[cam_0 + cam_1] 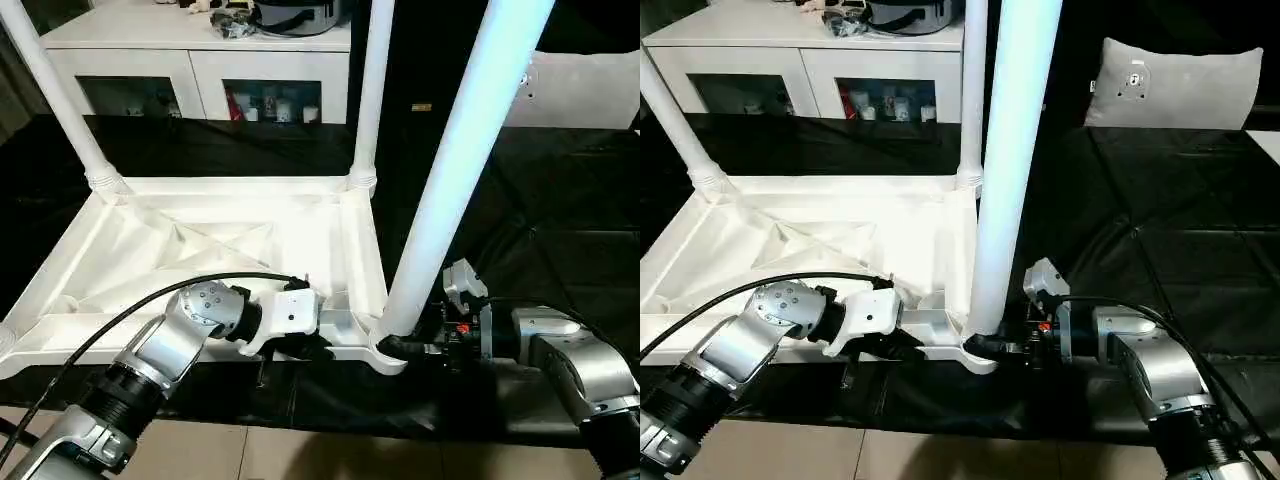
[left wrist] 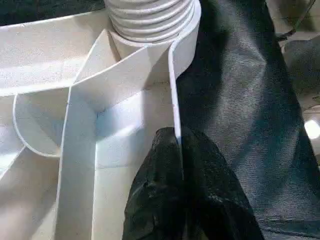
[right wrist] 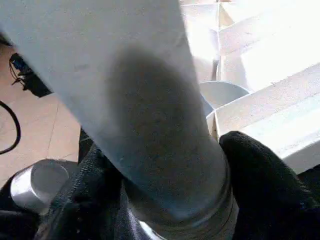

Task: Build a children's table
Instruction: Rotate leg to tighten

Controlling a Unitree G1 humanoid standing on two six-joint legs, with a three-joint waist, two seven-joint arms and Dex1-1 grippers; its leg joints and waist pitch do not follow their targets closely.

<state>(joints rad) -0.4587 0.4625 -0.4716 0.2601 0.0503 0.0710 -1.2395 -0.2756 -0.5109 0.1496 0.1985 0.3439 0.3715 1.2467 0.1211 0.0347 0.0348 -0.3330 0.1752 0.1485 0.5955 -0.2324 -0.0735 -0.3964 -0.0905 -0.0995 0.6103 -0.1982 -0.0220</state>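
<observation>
1. the white tabletop (image 1: 210, 240) is laid upside down on a black sheet (image 1: 560, 230), so its ribbed underside is seen from above.
2. two white legs (image 1: 370, 90) are stood up in the two far corner sockets, one on the far left and one on the far right.
3. a third leg (image 1: 450, 170) is stood in the near right corner socket (image 1: 385, 350) and is tilted a little to the right.
4. the near left corner of the tabletop is partly seen at the picture's edge.
5. the right hand (image 1: 405, 347) is wrapped around the bottom of the third leg, just above the socket.
6. in the right wrist view, one black finger (image 3: 265, 185) is pressed on each side of the leg, so the leg is held.
7. the left hand (image 1: 300, 348) is placed at the near edge of the tabletop, just left of the third leg.
8. in the left wrist view, its black fingers (image 2: 150, 200) are closed tight on the thin rim wall of the tabletop, with one finger on each side.
9. a black cable (image 1: 150, 300) is run along the silver left arm.
10. a white cabinet (image 1: 200, 70) with glass doors is stood behind the tabletop.
11. a grey pillow (image 1: 1175, 85) is seen far off on the right.
12. a pale floor (image 1: 300, 455) is seen below the black sheet.
</observation>
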